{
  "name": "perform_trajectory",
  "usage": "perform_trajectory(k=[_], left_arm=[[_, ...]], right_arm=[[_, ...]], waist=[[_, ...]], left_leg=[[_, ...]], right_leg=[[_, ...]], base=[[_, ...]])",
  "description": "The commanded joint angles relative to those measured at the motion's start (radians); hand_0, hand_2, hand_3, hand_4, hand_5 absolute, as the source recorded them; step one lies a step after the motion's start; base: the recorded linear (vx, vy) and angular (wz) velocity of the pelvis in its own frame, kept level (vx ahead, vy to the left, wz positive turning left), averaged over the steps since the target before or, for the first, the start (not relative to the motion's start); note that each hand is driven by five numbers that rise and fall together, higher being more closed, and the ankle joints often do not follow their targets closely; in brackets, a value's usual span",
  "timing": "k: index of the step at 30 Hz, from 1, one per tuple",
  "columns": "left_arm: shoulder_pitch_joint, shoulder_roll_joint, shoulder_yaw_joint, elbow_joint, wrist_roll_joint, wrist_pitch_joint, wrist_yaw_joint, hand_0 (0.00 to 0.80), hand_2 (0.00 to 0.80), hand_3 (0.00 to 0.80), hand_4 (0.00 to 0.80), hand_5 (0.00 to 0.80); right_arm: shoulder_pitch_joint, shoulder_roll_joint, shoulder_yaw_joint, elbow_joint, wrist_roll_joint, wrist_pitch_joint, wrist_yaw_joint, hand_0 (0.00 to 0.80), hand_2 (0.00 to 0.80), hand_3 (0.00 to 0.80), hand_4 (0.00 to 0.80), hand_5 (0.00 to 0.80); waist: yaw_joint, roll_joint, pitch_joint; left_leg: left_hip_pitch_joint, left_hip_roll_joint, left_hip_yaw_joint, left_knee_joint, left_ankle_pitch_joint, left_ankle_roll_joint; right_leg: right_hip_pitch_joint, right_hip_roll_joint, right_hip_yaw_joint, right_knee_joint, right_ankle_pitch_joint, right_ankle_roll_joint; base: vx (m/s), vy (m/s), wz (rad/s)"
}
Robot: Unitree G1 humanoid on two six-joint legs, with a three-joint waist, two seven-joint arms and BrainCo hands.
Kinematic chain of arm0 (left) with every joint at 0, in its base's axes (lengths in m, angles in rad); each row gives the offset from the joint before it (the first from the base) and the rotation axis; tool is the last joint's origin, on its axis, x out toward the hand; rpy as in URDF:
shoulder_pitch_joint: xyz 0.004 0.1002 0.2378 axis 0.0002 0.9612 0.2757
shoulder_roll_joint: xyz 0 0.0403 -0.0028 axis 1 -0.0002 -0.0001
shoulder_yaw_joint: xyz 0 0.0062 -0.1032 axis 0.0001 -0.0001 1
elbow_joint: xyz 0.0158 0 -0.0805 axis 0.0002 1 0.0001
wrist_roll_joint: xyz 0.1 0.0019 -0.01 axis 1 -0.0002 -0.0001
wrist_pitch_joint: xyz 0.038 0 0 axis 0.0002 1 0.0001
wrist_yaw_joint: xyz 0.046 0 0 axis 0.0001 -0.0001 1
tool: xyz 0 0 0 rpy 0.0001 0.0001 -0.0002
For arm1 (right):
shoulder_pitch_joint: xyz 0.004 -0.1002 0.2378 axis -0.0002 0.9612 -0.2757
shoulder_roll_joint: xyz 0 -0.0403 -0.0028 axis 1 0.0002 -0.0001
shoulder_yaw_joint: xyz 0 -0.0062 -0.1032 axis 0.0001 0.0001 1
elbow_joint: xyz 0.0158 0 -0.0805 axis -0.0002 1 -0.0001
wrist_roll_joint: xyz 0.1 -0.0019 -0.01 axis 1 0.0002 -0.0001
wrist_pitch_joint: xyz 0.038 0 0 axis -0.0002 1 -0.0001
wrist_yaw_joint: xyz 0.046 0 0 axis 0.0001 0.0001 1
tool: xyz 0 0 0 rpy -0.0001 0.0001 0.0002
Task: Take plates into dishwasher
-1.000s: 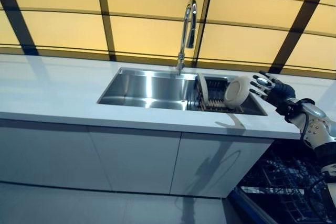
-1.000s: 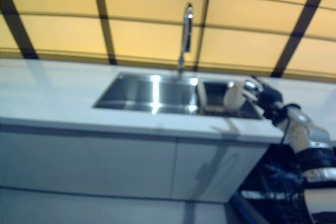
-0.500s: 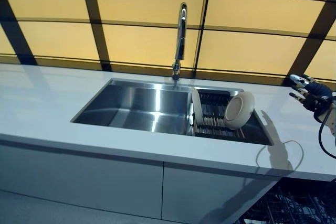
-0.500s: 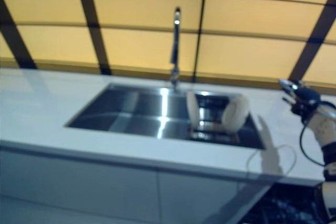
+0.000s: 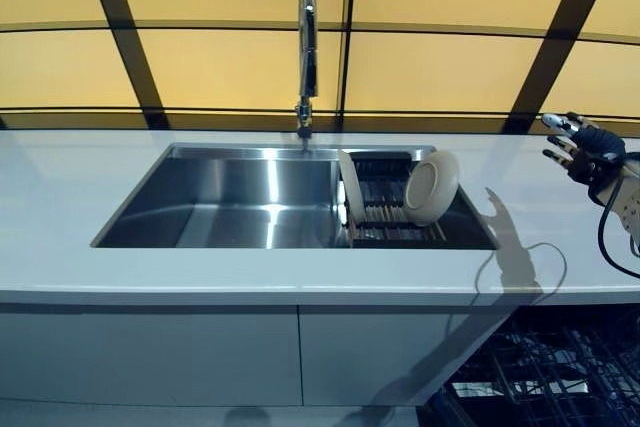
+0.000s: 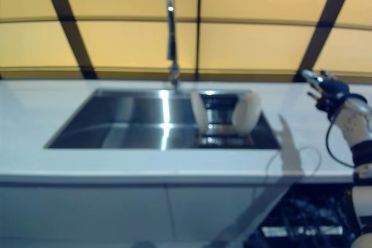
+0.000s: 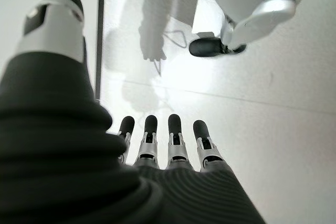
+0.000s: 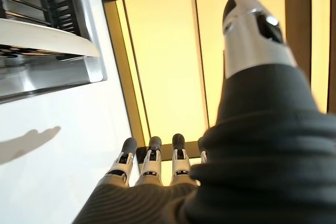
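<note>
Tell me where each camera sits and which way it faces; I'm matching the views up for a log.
Left eye view: on the head, looking down at the sink, faucet and two plates in the rack; the right hand shows at the right.
Right eye view: beside it, facing the same scene and hand.
Left wrist view: on the left wrist, looking along the open left hand at the floor.
Right wrist view: on the right wrist, looking along open fingers at the yellow wall panels; it shares the rack with the eye views.

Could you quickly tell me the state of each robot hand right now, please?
Left robot hand: open, holding nothing.
Right robot hand: open, holding nothing, above the counter.
</note>
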Motion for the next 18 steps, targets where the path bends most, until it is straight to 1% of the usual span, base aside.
perform_trajectory(k=[1,2,3,4,5,6,7,8,11,13,16,18], left_arm=[[0.032,0.022,-0.023,-0.022,-0.039,0.009,0.011,0.000,0.000,0.000,0.000,0.000],[0.038,0.018,-0.023,-0.047,-0.053,0.021,0.013,0.000,0.000,0.000,0.000,0.000],[0.049,0.009,-0.019,-0.067,-0.052,0.021,0.013,0.000,0.000,0.000,0.000,0.000],[0.051,0.012,-0.023,-0.082,-0.048,0.022,0.003,0.000,0.000,0.000,0.000,0.000],[0.043,0.016,-0.035,-0.091,-0.051,0.021,-0.006,0.000,0.000,0.000,0.000,0.000],[0.034,0.019,-0.049,-0.092,-0.067,0.015,-0.011,0.000,0.000,0.000,0.000,0.000],[0.031,0.020,-0.052,-0.091,-0.073,0.012,-0.014,0.000,0.000,0.000,0.000,0.000],[0.020,0.020,-0.052,-0.100,-0.065,0.016,-0.023,0.000,0.000,0.000,0.000,0.000],[-0.012,0.025,-0.067,-0.091,-0.081,0.026,-0.012,0.000,0.000,0.000,0.000,0.000],[-0.030,0.026,-0.068,-0.081,-0.074,0.035,-0.010,0.000,0.000,0.000,0.000,0.000],[-0.042,0.019,-0.079,-0.065,-0.083,0.028,-0.003,0.000,0.000,0.000,0.000,0.000],[-0.045,0.011,-0.084,-0.066,-0.093,0.025,0.002,0.000,0.000,0.000,0.000,0.000]], right_arm=[[-0.073,0.033,0.081,-0.042,-0.003,-0.050,0.002,0.000,0.000,0.000,0.000,0.000],[-0.054,0.065,0.075,-0.061,-0.033,-0.053,0.005,0.000,0.000,0.000,0.000,0.000],[-0.043,0.096,0.076,-0.063,-0.075,-0.060,0.011,0.000,0.000,0.000,0.000,0.000],[-0.048,0.118,0.093,-0.060,-0.098,-0.068,-0.001,0.000,0.000,0.000,0.000,0.000],[-0.054,0.120,0.088,-0.070,-0.110,-0.050,0.003,0.000,0.000,0.000,0.000,0.000],[-0.059,0.111,0.088,-0.079,-0.103,-0.023,0.016,0.000,0.000,0.000,0.000,0.000],[-0.061,0.106,0.091,-0.083,-0.102,-0.011,0.022,0.000,0.000,0.000,0.000,0.000],[-0.070,0.085,0.103,-0.068,-0.107,0.011,0.045,0.000,0.000,0.000,0.000,0.000],[-0.075,0.073,0.107,-0.032,-0.146,0.044,0.119,0.000,0.000,0.000,0.000,0.000],[-0.080,0.075,0.114,-0.017,-0.172,0.051,0.146,0.000,0.000,0.000,0.000,0.000],[-0.089,0.085,0.134,-0.007,-0.191,0.061,0.159,0.000,0.000,0.000,0.000,0.000],[-0.081,0.097,0.138,-0.006,-0.214,0.082,0.175,0.000,0.000,0.000,0.000,0.000]], waist=[[0.036,-0.080,-0.003],[0.071,-0.074,0.021],[0.103,-0.061,0.046],[0.120,-0.046,0.060],[0.132,-0.052,0.067],[0.131,-0.057,0.062],[0.129,-0.058,0.059],[0.115,-0.055,0.041],[0.097,-0.048,-0.009],[0.092,-0.049,-0.030],[0.082,-0.055,-0.050],[0.081,-0.056,-0.058]], left_leg=[[-0.221,0.040,-0.090,0.250,0.337,-0.004],[-0.293,-0.051,-0.110,0.217,0.297,0.018],[-0.308,-0.100,-0.072,0.111,0.278,0.030],[-0.346,-0.100,-0.032,0.019,0.317,0.026],[-0.362,-0.139,-0.054,0.026,0.296,0.037],[-0.344,-0.162,-0.074,0.007,0.256,0.048],[-0.327,-0.166,-0.078,-0.014,0.240,0.052],[-0.257,-0.162,-0.053,-0.102,0.208,0.058],[-0.126,-0.154,-0.062,-0.281,0.214,0.061],[-0.115,-0.157,-0.076,-0.303,0.206,0.062],[-0.108,-0.155,-0.075,-0.305,0.198,0.065],[-0.108,-0.150,-0.066,-0.305,0.194,0.066]], right_leg=[[0.171,-0.058,0.110,-0.149,0.052,0.042],[0.210,-0.047,0.138,-0.158,0.041,0.049],[0.256,-0.030,0.162,-0.174,0.033,0.063],[0.289,-0.010,0.166,-0.180,0.021,0.063],[0.297,-0.017,0.176,-0.190,0.024,0.063],[0.289,-0.025,0.180,-0.195,0.029,0.070],[0.286,-0.029,0.179,-0.196,0.030,0.074],[0.276,-0.040,0.165,-0.202,0.035,0.088],[0.253,-0.048,0.131,-0.219,0.048,0.110],[0.236,-0.043,0.130,-0.221,0.048,0.115],[0.223,-0.040,0.132,-0.221,0.048,0.116],[0.218,-0.043,0.126,-0.221,0.047,0.119]], base=[[0.166,-0.091,-0.85],[0.255,0.032,-0.84],[0.343,0.112,-0.61],[0.266,0.124,-0.95],[0.153,0.111,-1.15],[0.052,0.091,-0.99],[0.104,0.135,-0.82],[0.135,0.126,-0.73],[0.153,0.058,-0.53],[0.088,-0.019,-0.16],[0.058,-0.005,0.19],[0.041,0.005,0.42]])
